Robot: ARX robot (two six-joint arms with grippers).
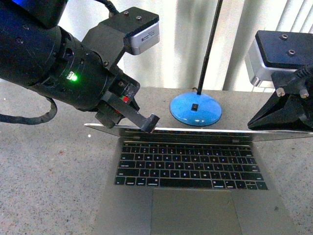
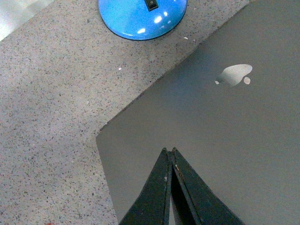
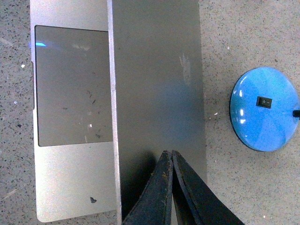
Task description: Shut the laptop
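front view: the laptop (image 1: 195, 196) sits open on the speckled tabletop (image 1: 44, 171), base toward the camera, keyboard (image 1: 190, 166) and the near part of the palm rest in sight. the lid (image 1: 205, 131) is tipped so far forward it shows only as a thin silver edge across the frame, well short of shut. the left fingers (image 1: 146, 120) hook over that edge near its left end; the right fingers (image 1: 274, 115) sit as a dark wedge at its right end. one arm at each end looks meant to push the lid down evenly, without twisting it. a blue lamp base (image 1: 195, 108) stands just behind the lid, its thin pole (image 1: 210, 44) rising out of frame. left wrist view: the left fingers (image 2: 159, 187) are pressed together with nothing between them, tips at the grey back of the lid (image 2: 225, 140) near a corner, so they work as a pusher, not a clamp. the apple logo (image 2: 234, 75) shines further along; the lamp base (image 2: 140, 16) sits apart on the tabletop (image 2: 47, 117). right wrist view: the right fingers (image 3: 157, 187) are likewise tight together and empty, tips at the lid's back (image 3: 157, 70). beyond the lid's free edge the trackpad (image 3: 72, 84) is uncovered, so the gap has yet to close. the lamp base (image 3: 265, 110) lies clear of the lid, not in its way.
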